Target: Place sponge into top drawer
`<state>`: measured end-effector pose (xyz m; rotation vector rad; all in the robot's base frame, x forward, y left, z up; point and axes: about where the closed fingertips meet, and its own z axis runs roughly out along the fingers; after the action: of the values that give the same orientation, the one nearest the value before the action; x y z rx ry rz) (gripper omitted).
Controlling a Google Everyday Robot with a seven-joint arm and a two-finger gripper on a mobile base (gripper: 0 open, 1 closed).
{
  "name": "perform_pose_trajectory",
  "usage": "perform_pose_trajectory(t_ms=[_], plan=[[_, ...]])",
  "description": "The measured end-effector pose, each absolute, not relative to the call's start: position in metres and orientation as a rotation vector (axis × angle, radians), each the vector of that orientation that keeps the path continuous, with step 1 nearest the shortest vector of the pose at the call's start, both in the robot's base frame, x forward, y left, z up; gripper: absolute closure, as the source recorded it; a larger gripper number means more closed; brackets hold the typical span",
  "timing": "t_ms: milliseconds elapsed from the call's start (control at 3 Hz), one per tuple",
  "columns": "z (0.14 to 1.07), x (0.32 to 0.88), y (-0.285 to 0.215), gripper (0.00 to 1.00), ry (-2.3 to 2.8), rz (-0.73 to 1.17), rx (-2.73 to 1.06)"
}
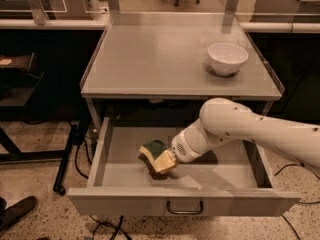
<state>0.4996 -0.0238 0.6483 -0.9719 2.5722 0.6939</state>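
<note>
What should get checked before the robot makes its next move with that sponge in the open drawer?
1. Top drawer pulled open: ok.
2. End effector down inside the drawer, at the sponge: ok.
3. Sponge within the drawer walls: ok.
4. Sponge lying flat on the drawer floor: no.
5. Sponge released: no.
6. White bowl on the tabletop, well apart from the end effector: ok.

High front view down; jaws in top drawer [130,176].
</note>
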Motion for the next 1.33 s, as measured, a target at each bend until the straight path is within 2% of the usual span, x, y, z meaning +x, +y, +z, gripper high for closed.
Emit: perform_pose_trajectory(t_ms=[1000, 1333], plan=[[0.604, 0.505, -0.015, 1.00, 2.589, 0.746, -0.969], [0.604, 0.505, -0.015, 0.81, 2.589, 0.746, -0.969]])
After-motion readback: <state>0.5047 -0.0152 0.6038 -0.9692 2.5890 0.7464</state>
